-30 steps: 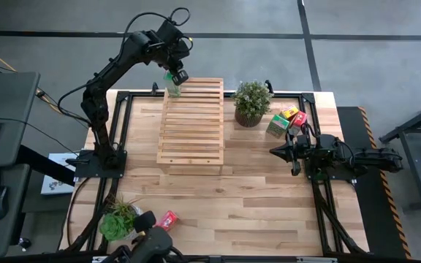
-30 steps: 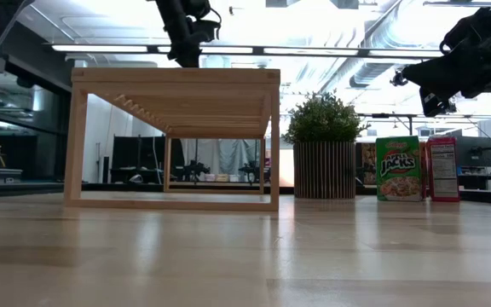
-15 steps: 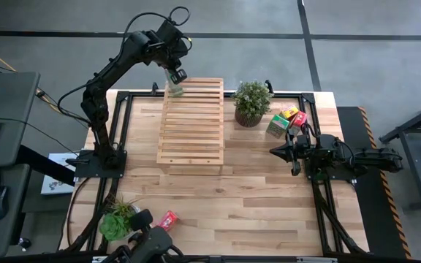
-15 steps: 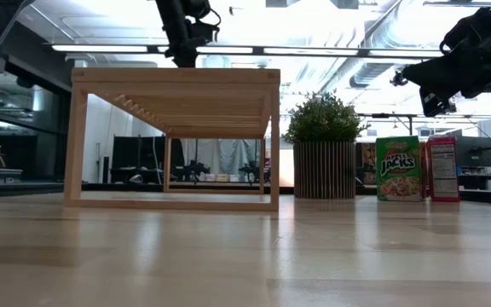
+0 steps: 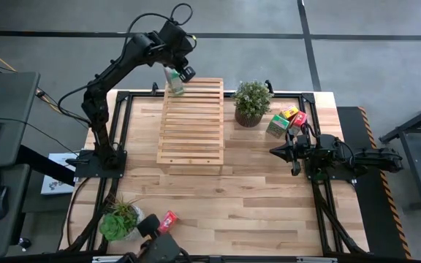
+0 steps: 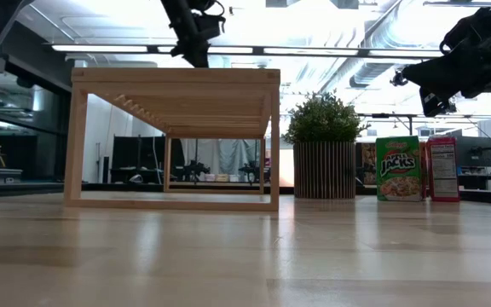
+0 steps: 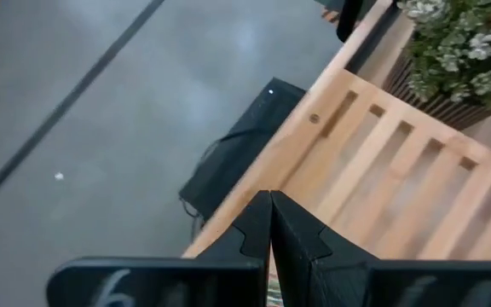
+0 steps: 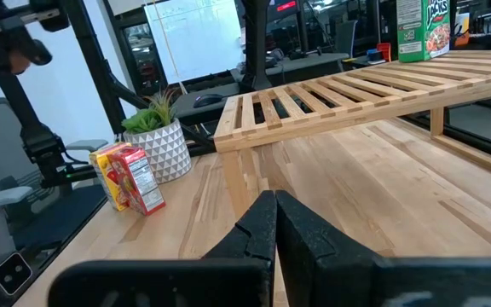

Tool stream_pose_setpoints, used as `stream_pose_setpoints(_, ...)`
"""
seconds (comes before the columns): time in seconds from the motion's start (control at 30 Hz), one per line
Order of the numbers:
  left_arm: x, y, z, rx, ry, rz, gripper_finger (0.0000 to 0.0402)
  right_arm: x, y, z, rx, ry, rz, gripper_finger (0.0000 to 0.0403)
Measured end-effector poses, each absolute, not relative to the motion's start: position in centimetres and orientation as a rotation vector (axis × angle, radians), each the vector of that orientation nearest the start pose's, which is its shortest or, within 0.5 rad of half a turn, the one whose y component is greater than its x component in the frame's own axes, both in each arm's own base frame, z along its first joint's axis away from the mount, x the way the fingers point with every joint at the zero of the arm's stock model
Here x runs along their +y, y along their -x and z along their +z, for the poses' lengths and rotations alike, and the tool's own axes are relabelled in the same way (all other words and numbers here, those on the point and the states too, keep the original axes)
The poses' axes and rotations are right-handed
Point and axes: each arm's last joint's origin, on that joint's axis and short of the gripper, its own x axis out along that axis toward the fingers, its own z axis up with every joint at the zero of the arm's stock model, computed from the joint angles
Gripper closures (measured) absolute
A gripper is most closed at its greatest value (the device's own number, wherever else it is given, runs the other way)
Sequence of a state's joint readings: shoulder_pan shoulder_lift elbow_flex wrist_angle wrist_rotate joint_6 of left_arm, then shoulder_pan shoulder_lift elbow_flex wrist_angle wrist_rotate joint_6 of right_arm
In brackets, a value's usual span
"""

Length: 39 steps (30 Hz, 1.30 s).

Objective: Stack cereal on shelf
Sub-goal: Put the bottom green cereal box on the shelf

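The pale slatted shelf (image 5: 191,121) stands on the table's far middle. One green cereal box (image 5: 172,85) stands upright on its far left corner and also shows in the right wrist view (image 8: 424,27). My left gripper (image 5: 180,71) hovers shut just beyond and above that box, over the shelf's far edge (image 7: 270,223). A green (image 5: 277,125), a yellow (image 5: 289,112) and a red box (image 5: 299,118) stand together right of the plant. Another red box (image 5: 168,218) stands near the table's near left. My right gripper (image 5: 291,153) waits shut over the right side.
A potted plant (image 5: 251,102) stands between the shelf and the box cluster. A second plant (image 5: 119,220) in a white pot sits at the near left corner beside the red box. Bare planks (image 5: 247,197) lie in front of the shelf.
My left gripper has drifted a little toward the table's right and far edge, off the green box. The box stays standing on the shelf's far left corner. The right arm has kept still.
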<state>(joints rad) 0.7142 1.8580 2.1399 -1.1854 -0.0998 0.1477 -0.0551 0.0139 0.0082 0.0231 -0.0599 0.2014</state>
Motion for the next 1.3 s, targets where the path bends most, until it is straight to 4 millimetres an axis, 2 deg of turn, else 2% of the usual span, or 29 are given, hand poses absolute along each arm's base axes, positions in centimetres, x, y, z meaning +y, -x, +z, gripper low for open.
stream_pose_setpoints(0.23, 22.2, -29.3, 40.3, 0.992, 0.159, 0.722, 0.0401, -0.4, -9.8, 16.7, -0.017, -0.200, 0.006, 0.0402)
stream_pose_setpoints(0.4, 21.4, -29.8, 40.3, 1.002, 0.154, 0.743, 0.0401, -0.4, -9.8, 16.7, -0.017, -0.200, 0.007, 0.0402)
stream_pose_setpoints(0.53, 21.2, -29.9, 40.2, 1.028, 0.116, 0.794, 0.0401, -0.4, -9.8, 16.7, -0.017, -0.200, 0.007, 0.0402)
stream_pose_setpoints(0.77, 21.4, -29.1, 39.9, 1.107, 0.103, 0.776, 0.0401, -0.4, -9.8, 16.7, -0.017, -0.200, 0.006, 0.0402)
stream_pose_setpoints(1.3, 20.8, -29.0, 39.6, 1.162, 0.104, 0.737, 0.0401, -0.4, -9.8, 16.7, -0.017, -0.200, 0.006, 0.0402)
